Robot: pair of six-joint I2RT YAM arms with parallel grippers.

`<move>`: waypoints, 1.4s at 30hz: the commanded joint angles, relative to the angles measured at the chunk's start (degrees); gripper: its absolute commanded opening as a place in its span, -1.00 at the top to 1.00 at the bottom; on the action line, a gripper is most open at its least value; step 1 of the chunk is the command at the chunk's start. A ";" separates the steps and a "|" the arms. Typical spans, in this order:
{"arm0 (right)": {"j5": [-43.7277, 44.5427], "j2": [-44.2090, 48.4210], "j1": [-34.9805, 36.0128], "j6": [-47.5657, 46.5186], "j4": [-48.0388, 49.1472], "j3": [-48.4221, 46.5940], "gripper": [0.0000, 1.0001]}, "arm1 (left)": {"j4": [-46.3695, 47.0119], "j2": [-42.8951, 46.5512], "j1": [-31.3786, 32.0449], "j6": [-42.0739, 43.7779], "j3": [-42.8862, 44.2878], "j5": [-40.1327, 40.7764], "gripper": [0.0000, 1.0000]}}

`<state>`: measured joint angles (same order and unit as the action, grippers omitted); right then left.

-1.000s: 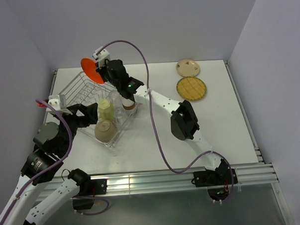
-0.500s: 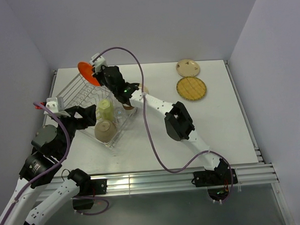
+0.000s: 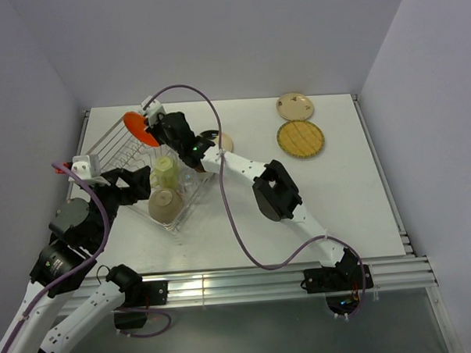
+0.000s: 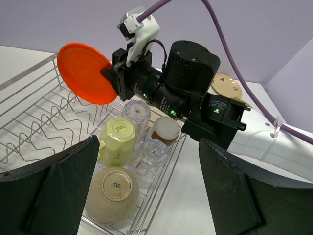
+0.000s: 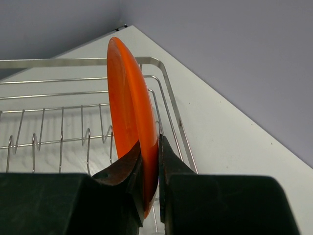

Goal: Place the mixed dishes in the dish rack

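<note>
Our right gripper [image 5: 149,152] clamps the orange round plate [image 5: 126,105] on edge above the wire dish rack [image 5: 73,62]; our left gripper [image 4: 147,144] hangs spread wide near the pale yellow mug [image 4: 120,139].

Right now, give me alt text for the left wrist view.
The right pincer grips an orange plate on edge over the dish rack. A yellow mug, two clear glasses and an upturned bowl sit in its near corner.

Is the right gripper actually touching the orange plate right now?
Touching. The right wrist view shows the right gripper pinching the orange plate at its rim, both fingers pressed against it with no gap.
</note>
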<state>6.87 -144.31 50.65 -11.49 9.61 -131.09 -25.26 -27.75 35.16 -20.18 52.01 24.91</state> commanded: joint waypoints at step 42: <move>-6.95 8.07 -2.22 2.87 -5.98 -0.40 0.18 | -0.41 2.44 -0.18 -3.28 0.46 -2.49 -0.79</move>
<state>2.90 -143.83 50.17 -9.98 5.06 -129.21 -27.42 -24.84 35.16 -22.41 51.99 24.01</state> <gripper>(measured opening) 0.404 0.896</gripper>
